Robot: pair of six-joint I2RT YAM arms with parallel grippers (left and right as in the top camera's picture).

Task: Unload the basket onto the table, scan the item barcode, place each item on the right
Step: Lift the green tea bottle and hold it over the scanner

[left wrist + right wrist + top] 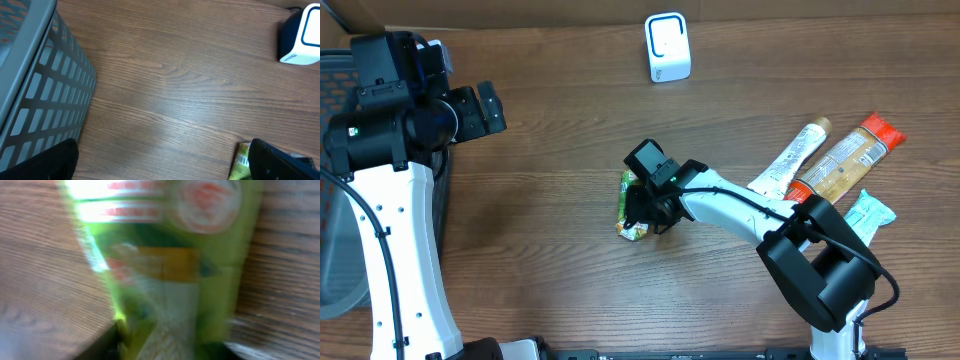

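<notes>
A green snack packet [631, 207] lies at the middle of the wooden table. My right gripper [648, 207] is down on it from the right. In the blurred right wrist view the packet [170, 265] fills the frame and narrows between the two dark fingertips of the right gripper [170, 350], which looks shut on it. The white scanner [667, 47] stands at the table's far edge, also seen as the scanner [300, 40] in the left wrist view. My left gripper [485, 110] hangs open and empty at the far left. The packet's barcode corner [241, 162] shows beside its right finger.
A grey mesh basket [40, 90] stands at the left edge of the table. At the right lie a white tube [790, 160], an orange-capped snack bar [848, 157] and a pale teal packet [871, 213].
</notes>
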